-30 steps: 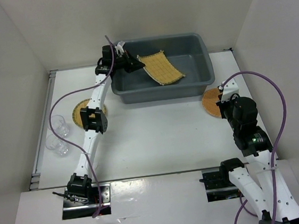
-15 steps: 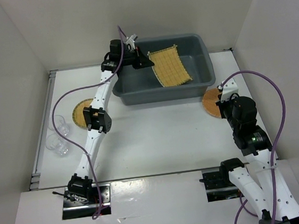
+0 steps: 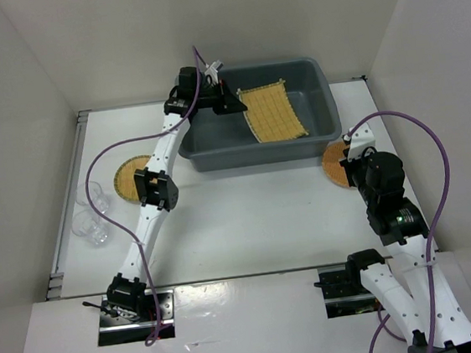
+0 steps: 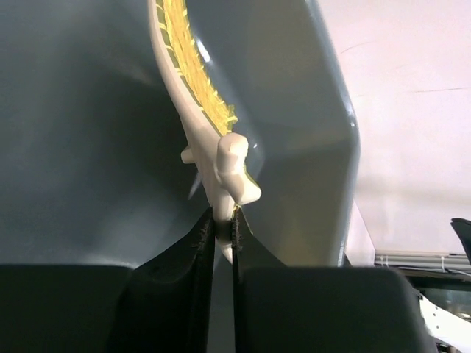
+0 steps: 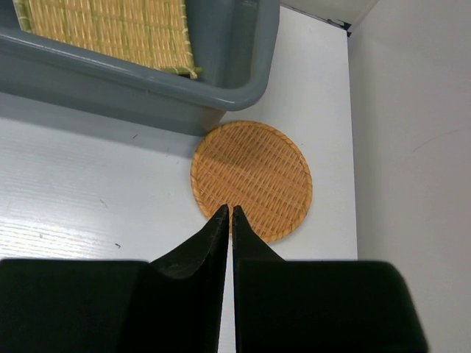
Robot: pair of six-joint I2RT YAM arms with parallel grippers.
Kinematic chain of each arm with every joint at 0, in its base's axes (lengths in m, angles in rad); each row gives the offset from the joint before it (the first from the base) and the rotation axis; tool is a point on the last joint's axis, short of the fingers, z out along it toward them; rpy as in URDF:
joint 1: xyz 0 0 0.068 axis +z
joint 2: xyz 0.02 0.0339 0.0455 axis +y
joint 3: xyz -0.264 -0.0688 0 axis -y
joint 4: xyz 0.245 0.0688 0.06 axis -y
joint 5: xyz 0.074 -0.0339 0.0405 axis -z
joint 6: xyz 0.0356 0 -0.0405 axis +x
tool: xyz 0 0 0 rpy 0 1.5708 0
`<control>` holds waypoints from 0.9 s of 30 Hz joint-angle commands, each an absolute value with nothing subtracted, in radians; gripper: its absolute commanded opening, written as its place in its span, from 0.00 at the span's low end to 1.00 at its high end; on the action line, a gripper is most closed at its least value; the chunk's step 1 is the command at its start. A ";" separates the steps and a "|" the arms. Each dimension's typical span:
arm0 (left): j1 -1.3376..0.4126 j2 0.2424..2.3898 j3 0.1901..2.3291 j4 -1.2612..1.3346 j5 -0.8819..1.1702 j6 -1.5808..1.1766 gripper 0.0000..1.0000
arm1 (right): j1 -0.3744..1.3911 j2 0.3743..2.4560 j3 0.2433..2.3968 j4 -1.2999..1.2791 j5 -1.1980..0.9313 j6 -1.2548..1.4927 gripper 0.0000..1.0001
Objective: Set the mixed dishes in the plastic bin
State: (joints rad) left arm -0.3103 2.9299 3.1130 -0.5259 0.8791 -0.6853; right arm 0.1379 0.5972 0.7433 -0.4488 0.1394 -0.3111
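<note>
The dark grey plastic bin [image 3: 318,79] stands at the back of the table. My left gripper [image 3: 233,102] reaches over its left rim, shut on the edge of the square yellow bamboo mat [image 3: 272,112], which hangs tilted inside the bin. In the left wrist view the mat [image 4: 193,81] shows edge-on, pinched at the gripper [image 4: 224,218]. The round orange mat [image 3: 333,162] lies right of the bin. My right gripper [image 5: 230,211] is shut and empty over the near edge of the orange mat [image 5: 254,176]. The round yellow mat [image 3: 124,175] and two clear cups [image 3: 92,196] sit at the left.
White walls enclose the table on the left, back and right. The bin [image 5: 221,92] nearly touches the orange mat. The second cup [image 3: 88,228] stands close to the table's left edge.
My left gripper has carried the square mat rightward and further into the bin, and the mat still hangs tilted. The right arm has not moved.
</note>
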 commanded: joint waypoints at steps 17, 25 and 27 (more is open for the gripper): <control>-0.310 3.025 3.132 -0.664 0.979 -0.690 0.50 | 0.147 0.598 0.738 -0.390 0.150 -0.304 0.10; -0.310 2.984 3.132 -0.709 0.917 -0.653 0.95 | 0.147 0.598 0.738 -0.390 0.150 -0.304 0.11; -0.301 2.984 3.132 -0.709 0.907 -0.653 1.00 | 0.147 0.598 0.738 -0.390 0.150 -0.304 0.11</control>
State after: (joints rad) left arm -0.3054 3.0226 3.1130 -0.7132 0.9070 -0.6804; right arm 0.1379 0.5980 0.7433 -0.4488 0.1394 -0.3111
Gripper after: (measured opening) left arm 0.987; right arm 0.108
